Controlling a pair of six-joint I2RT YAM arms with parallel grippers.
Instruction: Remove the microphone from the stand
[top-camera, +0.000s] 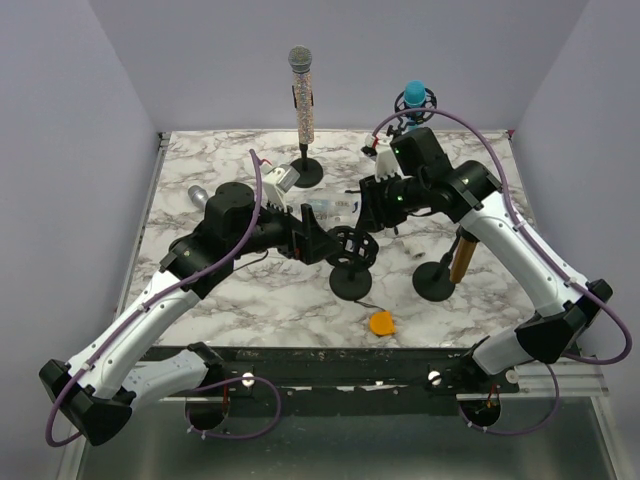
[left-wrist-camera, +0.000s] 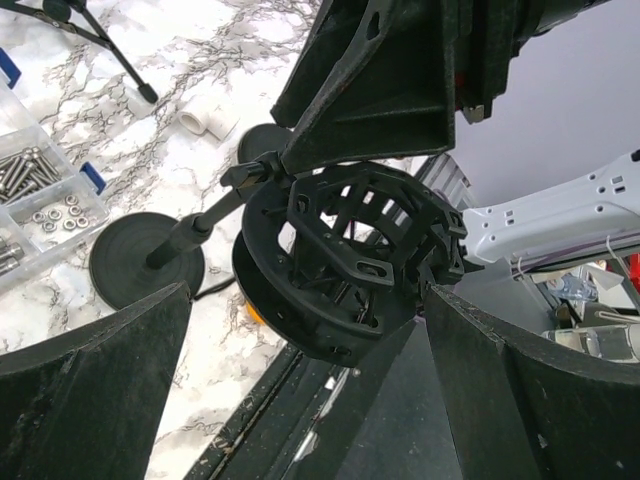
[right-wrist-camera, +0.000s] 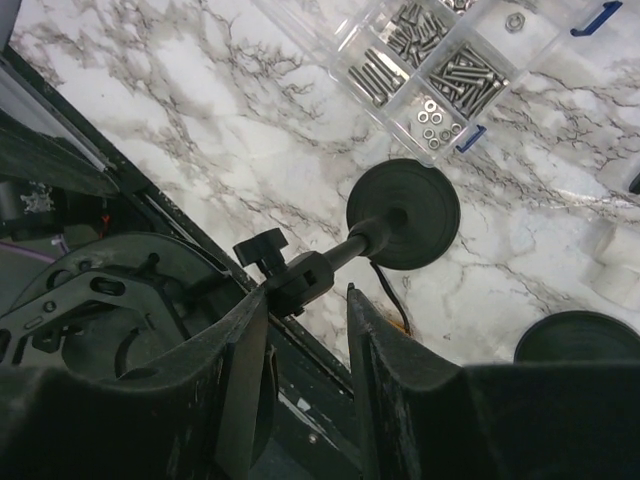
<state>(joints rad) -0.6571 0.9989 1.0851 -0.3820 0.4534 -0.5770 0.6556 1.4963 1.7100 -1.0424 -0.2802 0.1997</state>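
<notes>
A black, empty ring-shaped shock mount sits on a short stand with a round base at the table's middle. My left gripper is open, its fingers on either side of the mount. My right gripper hovers over it, partly closed and empty, its tips by the stand's clamp knob. A glittery microphone stands upright on a stand at the back. A blue microphone sits in a mount at the back right. A brown microphone stands by a round base.
A clear box of screws lies behind the mount and shows in the right wrist view. A silver microphone lies at the left. A small orange disc on a black cable lies near the front edge.
</notes>
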